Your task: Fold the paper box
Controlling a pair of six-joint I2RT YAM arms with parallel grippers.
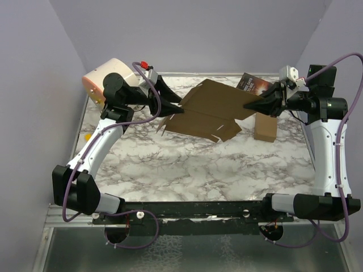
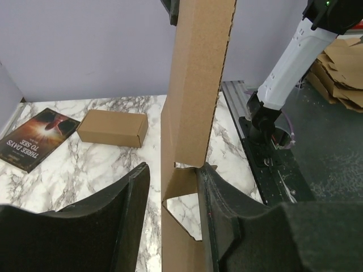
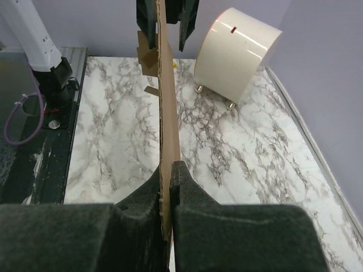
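Beyond the paper box point(image 3: 168, 113), white cylinder point(image 3: 235, 54)

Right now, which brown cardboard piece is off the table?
The paper box, a large flat die-cut sheet pinched in the right gripper above the marble table; the smaller closed cardboard box rests on it.

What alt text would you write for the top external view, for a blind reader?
A flat brown paper box hangs above a marble table between two arms: the right gripper is clamped on its right edge, the left gripper straddles its left. A smaller cardboard box and a dark booklet lie at the far right; a white drum sits far left.
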